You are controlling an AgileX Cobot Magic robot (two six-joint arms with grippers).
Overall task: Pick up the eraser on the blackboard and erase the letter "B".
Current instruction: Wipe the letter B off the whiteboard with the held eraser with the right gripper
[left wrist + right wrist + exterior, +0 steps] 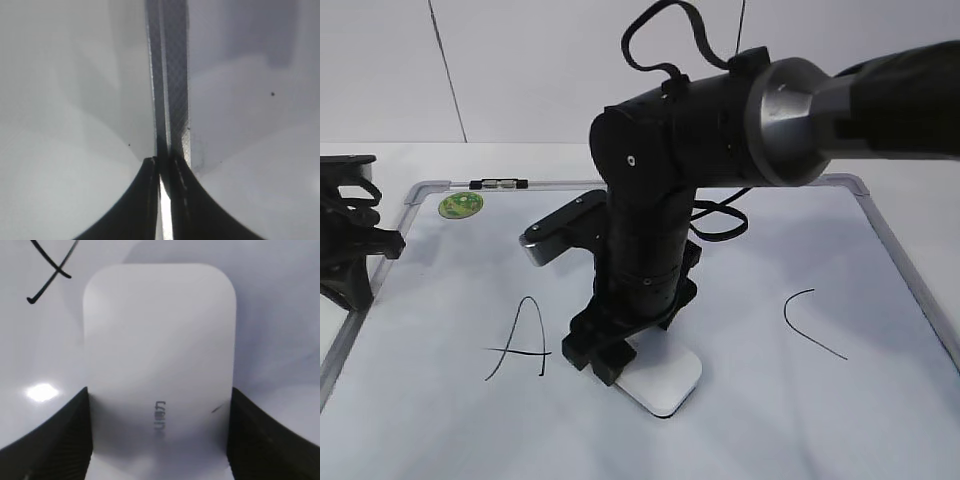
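The white eraser (667,382) lies flat on the blackboard (800,420), between the black "A" (525,338) and the curved "C" (810,325). My right gripper (610,358) comes down on its far-left end. In the right wrist view the eraser (160,340) fills the middle of the frame, and the gripper's (159,392) two fingers press against its long sides. No letter "B" shows; the arm and eraser cover the board's middle. My left gripper (164,165) is shut and empty over the board's metal frame (170,75). It also shows at the board's left edge in the exterior view (355,245).
A round green sticker (460,205) sits at the board's far-left corner. A small black and silver piece (498,184) lies on the top frame. Strokes of the "A" (50,270) show past the eraser. The right arm's bulk hangs over the board's centre.
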